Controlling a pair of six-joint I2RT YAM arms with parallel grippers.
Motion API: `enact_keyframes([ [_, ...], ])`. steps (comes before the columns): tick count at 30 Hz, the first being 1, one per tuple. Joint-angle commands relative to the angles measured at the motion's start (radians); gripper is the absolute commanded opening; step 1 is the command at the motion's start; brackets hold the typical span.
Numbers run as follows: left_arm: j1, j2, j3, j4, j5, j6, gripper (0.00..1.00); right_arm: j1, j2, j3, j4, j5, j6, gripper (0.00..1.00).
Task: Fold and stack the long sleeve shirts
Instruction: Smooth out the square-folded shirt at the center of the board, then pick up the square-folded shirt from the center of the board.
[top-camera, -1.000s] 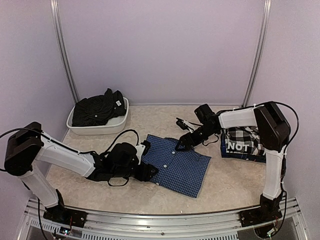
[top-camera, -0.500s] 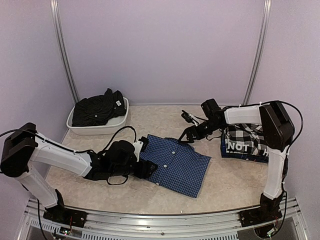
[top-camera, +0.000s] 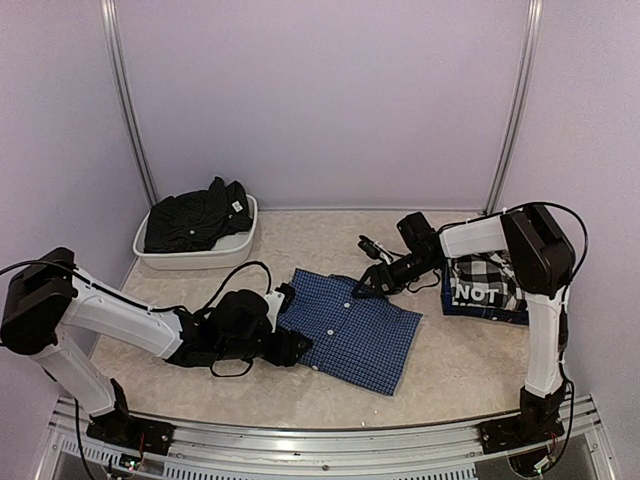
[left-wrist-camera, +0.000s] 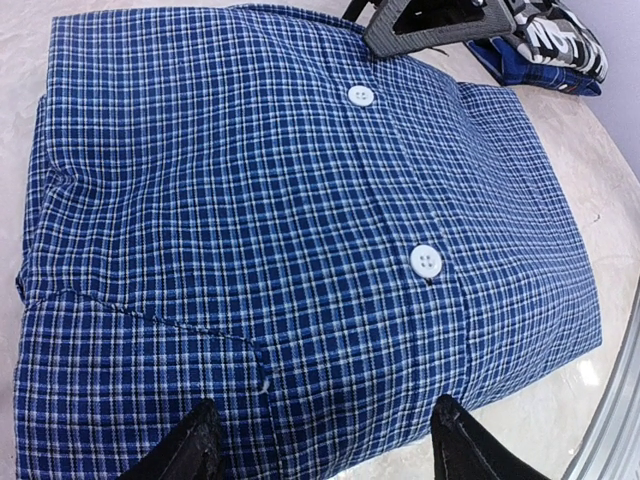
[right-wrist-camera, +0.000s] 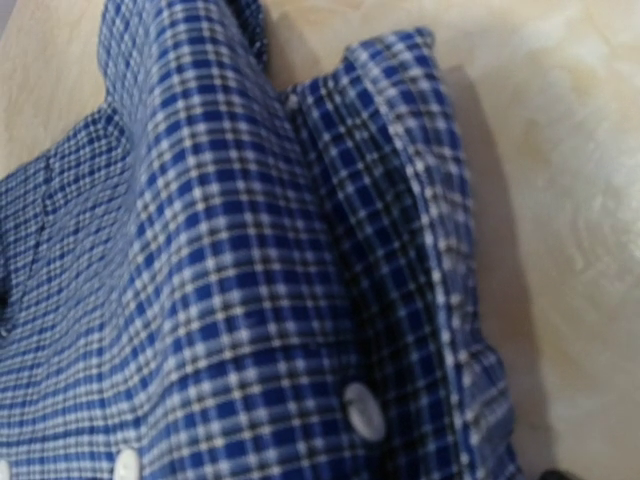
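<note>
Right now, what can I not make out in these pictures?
Right claw: fingers outside the right wrist view, filled by the blurred blue shirt; top view too small to show contact with the collar.
Left claw: only fingertips show, at the left wrist view's bottom edge.
Checked shirt: right arm covers part of its lettering, top view.
Black shirt: tub wall hides its lower part, top view.

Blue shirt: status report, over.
Left gripper open, left edge of blue shirt. Right gripper open at collar. Shirt folded flat. Nothing in the way.

White arm links, black joint housings, black cables, black end effector fingertips
</note>
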Motion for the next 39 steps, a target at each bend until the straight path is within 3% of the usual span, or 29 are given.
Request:
enact_keyframes([
  [1, -0.009, -0.008, -0.008, 0.014, -0.012, -0.01, 0.67, 0.008, 0.018, 0.003, -0.028, 0.003, -0.023, 0.91],
  [10, -0.036, 0.047, 0.003, 0.021, -0.034, -0.005, 0.68, 0.001, -0.026, 0.021, -0.065, 0.122, -0.017, 0.94],
  [22, -0.045, 0.081, 0.025, 0.003, -0.056, 0.009, 0.68, -0.048, 0.013, 0.061, -0.095, 0.06, -0.014, 0.97],
  [34, -0.049, 0.062, 0.008, -0.004, -0.07, -0.001, 0.68, 0.049, 0.097, 0.055, -0.098, 0.023, -0.037, 0.96],
  [39, -0.048, 0.055, -0.007, 0.005, -0.073, -0.004, 0.68, 0.086, 0.106, 0.063, -0.137, 0.021, -0.079, 0.88],
])
